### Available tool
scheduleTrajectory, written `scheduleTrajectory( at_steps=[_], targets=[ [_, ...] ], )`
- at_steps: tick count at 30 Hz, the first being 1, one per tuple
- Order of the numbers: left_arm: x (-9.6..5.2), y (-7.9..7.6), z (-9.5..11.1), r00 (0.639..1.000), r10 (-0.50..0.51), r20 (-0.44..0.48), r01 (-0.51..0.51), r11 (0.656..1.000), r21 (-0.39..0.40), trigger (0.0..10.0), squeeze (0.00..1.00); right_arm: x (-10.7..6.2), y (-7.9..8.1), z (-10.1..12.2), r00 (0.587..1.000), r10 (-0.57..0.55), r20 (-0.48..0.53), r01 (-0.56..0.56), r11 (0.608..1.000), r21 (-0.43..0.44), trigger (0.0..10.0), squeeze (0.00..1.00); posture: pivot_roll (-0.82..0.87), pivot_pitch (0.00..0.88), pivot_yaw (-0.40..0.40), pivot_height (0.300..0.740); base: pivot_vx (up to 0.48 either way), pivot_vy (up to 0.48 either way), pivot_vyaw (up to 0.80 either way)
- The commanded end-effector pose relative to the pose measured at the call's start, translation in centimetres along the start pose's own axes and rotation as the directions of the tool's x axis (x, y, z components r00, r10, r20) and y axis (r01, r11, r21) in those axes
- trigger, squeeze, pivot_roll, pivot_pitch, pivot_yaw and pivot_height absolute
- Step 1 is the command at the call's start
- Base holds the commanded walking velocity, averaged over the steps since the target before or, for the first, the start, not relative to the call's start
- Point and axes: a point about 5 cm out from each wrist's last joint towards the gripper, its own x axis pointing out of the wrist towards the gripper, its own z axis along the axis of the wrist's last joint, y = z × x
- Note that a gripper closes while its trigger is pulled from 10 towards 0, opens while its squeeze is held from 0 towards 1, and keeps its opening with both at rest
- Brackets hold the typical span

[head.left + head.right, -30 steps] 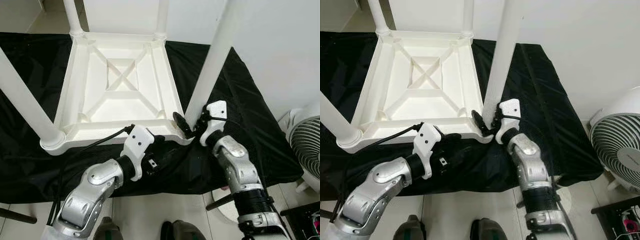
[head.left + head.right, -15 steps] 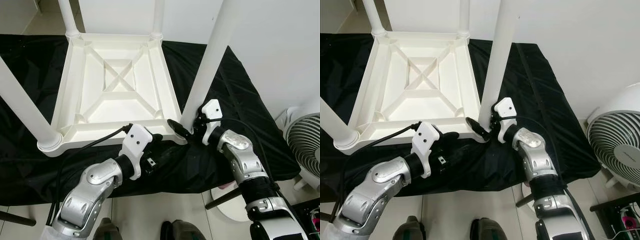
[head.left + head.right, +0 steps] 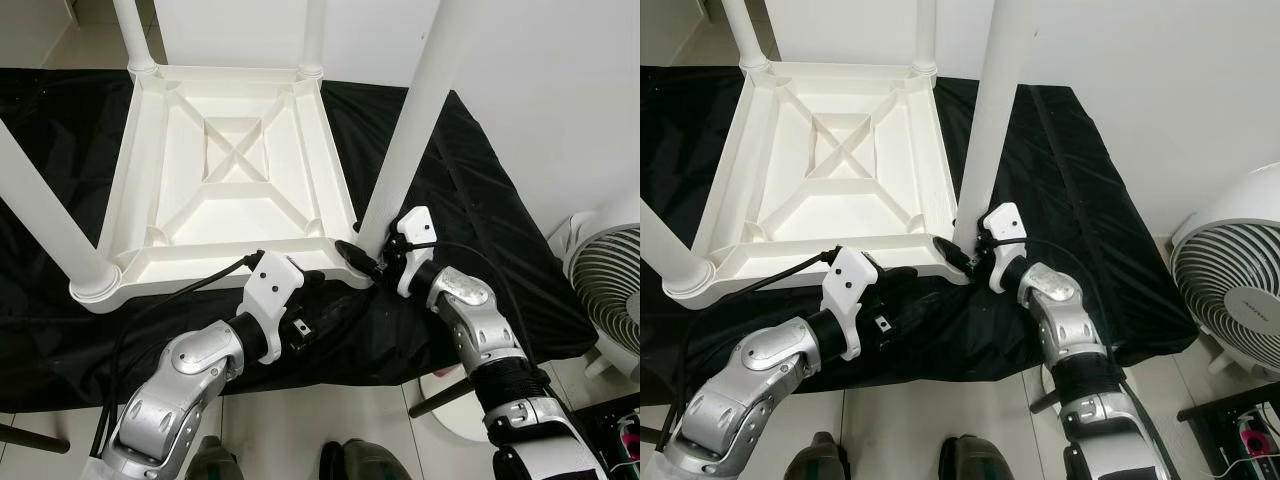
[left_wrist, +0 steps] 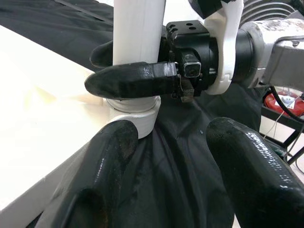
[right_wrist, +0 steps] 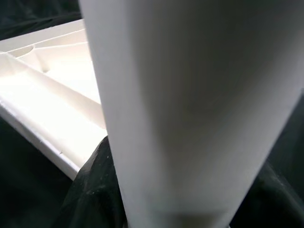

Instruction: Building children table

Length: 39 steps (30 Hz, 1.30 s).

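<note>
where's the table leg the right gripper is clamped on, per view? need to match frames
Left eye view: white leg slants from the top edge down to the tabletop's near right corner, right gripper at its base.
Right eye view: leg, right of the tabletop.
Left wrist view: leg upper centre, a black finger across it.
Right wrist view: leg, close and blurred.
Shared landmark: that corner socket.

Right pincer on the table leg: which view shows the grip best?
Left wrist view: the right pincer clamps the table leg just above its socket. Eye views show it small at the tabletop corner; right wrist view, just the leg up close.
</note>
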Motion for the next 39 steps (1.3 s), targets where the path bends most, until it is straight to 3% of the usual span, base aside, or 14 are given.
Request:
scheduleTrajectory(
  at_steps=[1, 5, 11, 15, 19, 22, 27, 28, 29, 30, 33, 34, 35, 39],
  targets=[
    [0.0, 0.0, 0.1, 0.999, 0.033, 0.0, -0.033, 0.999, -0.002, 10.0, 0.0, 0.0, 0.1, -0.2, 1.0, -0.023, -0.018, 0.023, 1.0, 0.002, 0.0, 0.0, 0.06, 0.082, -0.075, 0.74, 0.0, 0.0, 0.0],
    [0.1, -0.1, 0.2, 1.0, 0.029, 0.001, -0.029, 1.0, -0.005, 10.0, 0.0, 0.1, 1.1, 0.0, 0.994, -0.109, 0.025, 0.108, 0.993, 0.041, 0.0, 0.0, 0.05, 0.088, -0.069, 0.74, 0.0, 0.0, 0.0],
    [0.1, -0.2, 0.2, 1.0, 0.02, -0.001, -0.02, 1.0, -0.009, 10.0, 0.0, 0.2, 1.1, -0.1, 0.966, -0.258, 0.014, 0.256, 0.964, 0.072, 0.0, 0.0, 0.05, 0.093, -0.069, 0.74, 0.0, 0.0, 0.0],
    [0.1, -0.3, 0.2, 1.0, 0.02, -0.003, -0.02, 1.0, -0.013, 10.0, 0.0, 0.4, 1.0, -0.1, 0.909, -0.416, -0.009, 0.416, 0.907, 0.073, 0.0, 0.0, 0.05, 0.099, -0.073, 0.74, 0.0, 0.0, 0.0],
    [0.1, -0.4, 0.2, 1.0, 0.02, -0.003, -0.02, 1.0, -0.014, 10.0, 0.0, 0.5, 1.1, 0.0, 0.895, -0.447, -0.009, 0.446, 0.892, 0.073, 0.0, 0.0, 0.05, 0.099, -0.073, 0.74, 0.0, 0.0, 0.0],
    [0.0, -0.5, 0.1, 1.0, 0.021, -0.004, -0.021, 1.0, -0.017, 10.0, 0.0, 0.8, 2.1, 0.3, 0.856, -0.516, -0.006, 0.514, 0.852, 0.102, 0.0, 0.0, 0.05, 0.1, -0.075, 0.74, 0.0, 0.0, 0.0],
    [0.0, -0.6, 0.1, 1.0, 0.021, -0.004, -0.021, 1.0, -0.019, 10.0, 0.0, 1.2, 2.9, 0.7, 0.869, -0.494, 0.005, 0.491, 0.865, 0.102, 0.0, 0.0, 0.05, 0.1, -0.076, 0.74, 0.0, 0.0, 0.0],
    [0.0, -0.5, 0.1, 1.0, 0.022, -0.004, -0.022, 1.0, -0.018, 10.0, 0.0, 1.2, 2.7, 0.7, 0.868, -0.497, -0.003, 0.495, 0.864, 0.088, 1.6, 0.0, 0.05, 0.1, -0.078, 0.74, 0.0, 0.0, 0.0],
    [0.0, -0.5, 0.1, 1.0, 0.022, -0.004, -0.022, 1.0, -0.018, 10.0, 0.0, 1.2, 2.7, 0.7, 0.868, -0.497, -0.003, 0.495, 0.864, 0.088, 1.6, 0.0, 0.05, 0.1, -0.078, 0.74, 0.0, 0.0, 0.0],
    [-0.1, -0.5, 0.1, 1.0, 0.024, -0.006, -0.024, 1.0, -0.018, 10.0, 0.0, 1.1, 2.5, 0.7, 0.864, -0.503, -0.012, 0.502, 0.861, 0.083, 8.9, 0.0, 0.05, 0.1, -0.078, 0.74, 0.0, 0.0, 0.0],
    [-0.1, -0.4, 0.1, 1.0, 0.025, -0.006, -0.026, 1.0, -0.018, 10.0, 0.0, 1.1, 2.3, 0.7, 0.864, -0.503, -0.017, 0.503, 0.861, 0.074, 8.9, 0.0, 0.05, 0.1, -0.078, 0.74, 0.0, 0.0, 0.0],
    [0.0, -0.4, 0.1, 1.0, 0.026, -0.005, -0.027, 0.999, -0.019, 10.0, 0.0, 1.0, 1.9, 0.8, 0.875, -0.484, -0.009, 0.483, 0.873, 0.06, 10.0, 0.11, 0.05, 0.094, -0.083, 0.74, 0.0, 0.0, 0.0],
    [0.0, -0.4, 0.1, 1.0, 0.027, -0.005, -0.027, 0.999, -0.019, 10.0, 0.0, 0.9, 1.8, 0.9, 0.886, -0.464, 0.0, 0.463, 0.884, 0.062, 10.0, 1.0, 0.05, 0.094, -0.083, 0.74, 0.0, 0.0, 0.0],
    [0.1, -0.4, 0.1, 1.0, 0.028, -0.004, -0.028, 0.999, -0.019, 10.0, 0.0, 0.7, 1.6, 1.0, 0.897, -0.442, 0.011, 0.44, 0.896, 0.06, 10.0, 1.0, 0.05, 0.092, -0.084, 0.74, 0.0, 0.0, 0.0]
  ],
)
